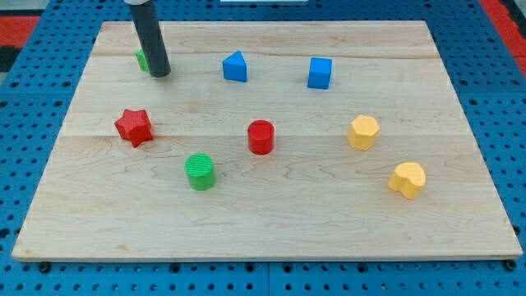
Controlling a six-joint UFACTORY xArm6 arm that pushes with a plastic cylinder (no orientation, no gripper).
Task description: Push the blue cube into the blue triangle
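The blue cube [320, 73] sits near the view's top, right of centre. The blue triangle [235, 67] sits to its left, with a gap of about two and a half block widths between them. My tip [159, 73] is at the view's upper left, well left of the blue triangle. It stands right in front of a green block [142, 59], which it mostly hides, so its shape cannot be made out.
A red star [134, 127] lies at the left. A red cylinder [260, 136] is in the middle, a green cylinder [200, 172] below it to the left. A yellow hexagon [363, 131] and a yellow heart-like block [407, 179] lie at the right. The wooden board [460, 230] rests on a blue pegboard.
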